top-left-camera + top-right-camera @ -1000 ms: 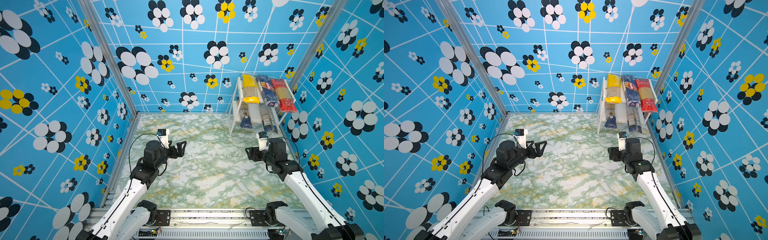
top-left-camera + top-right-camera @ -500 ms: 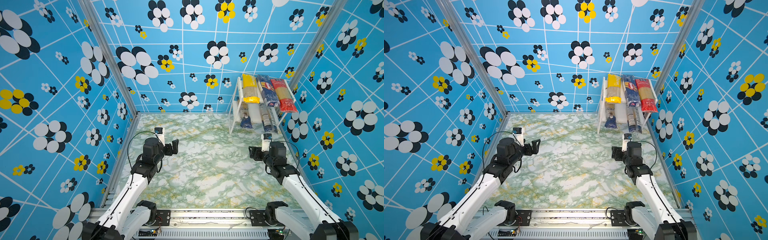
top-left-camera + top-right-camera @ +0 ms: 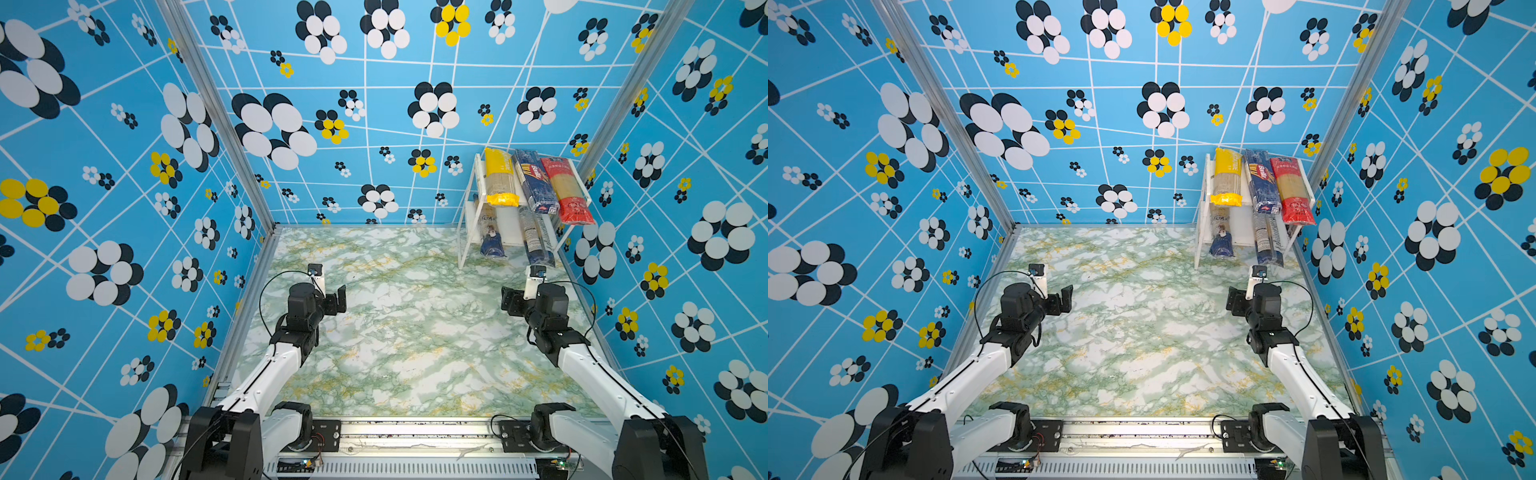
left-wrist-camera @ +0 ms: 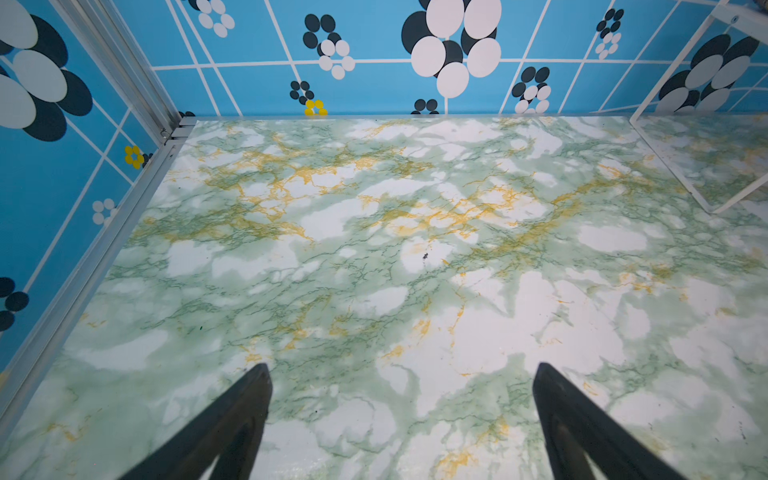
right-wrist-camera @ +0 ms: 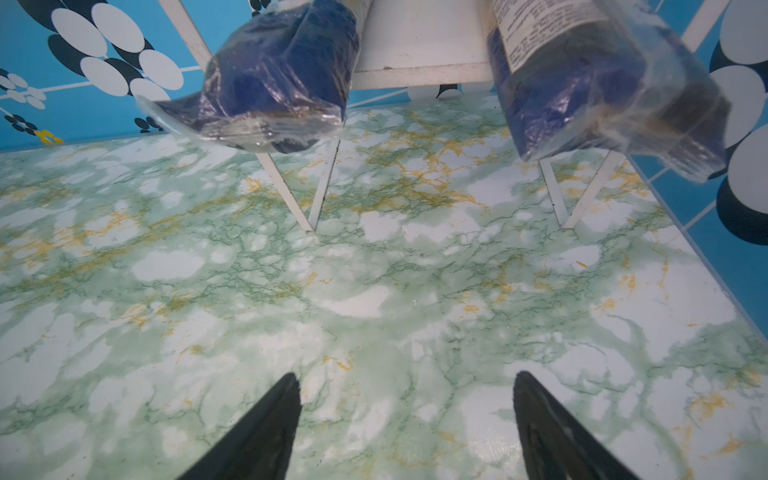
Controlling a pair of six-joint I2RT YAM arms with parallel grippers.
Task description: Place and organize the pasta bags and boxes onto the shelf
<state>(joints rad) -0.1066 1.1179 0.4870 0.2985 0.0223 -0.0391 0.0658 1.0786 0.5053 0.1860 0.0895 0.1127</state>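
Evidently close to done. All five packs up on the shelf (image 3: 510,226), tucked into the far right corner of the worktop (image 3: 407,332). On the upper board, side by side and close together: yellow pack (image 3: 500,178), dark blue Barilla pack (image 3: 534,183), red pack (image 3: 567,191). Laid lengthwise from back to front, presumably so that three long packs share one board without crossing. On the lower board, inner clear pack (image 5: 274,79) and outer clear pack (image 5: 602,83), kept apart with bare board between. Dark-blue ends poking out past the front edge, likely too long for the board's depth. Slimmer ones below, bulkier ones above: probably a sorting by kind.

Left end effector (image 3: 338,300) hanging above the worktop toward its left edge, released, fingers (image 4: 245,415) far apart over bare marble, nothing between. Right end effector (image 3: 512,301) toward the right edge, just short of the shelf and facing the two clear packs. Likewise released and empty, jaws wide in the right wrist view. Probably parked out of the way, with no pack seen lying on the worktop.

Against a second ago: both end effectors drawn slightly outward from the middle toward their own side edges, arms folded more upright. Packs and shelf unmoved.
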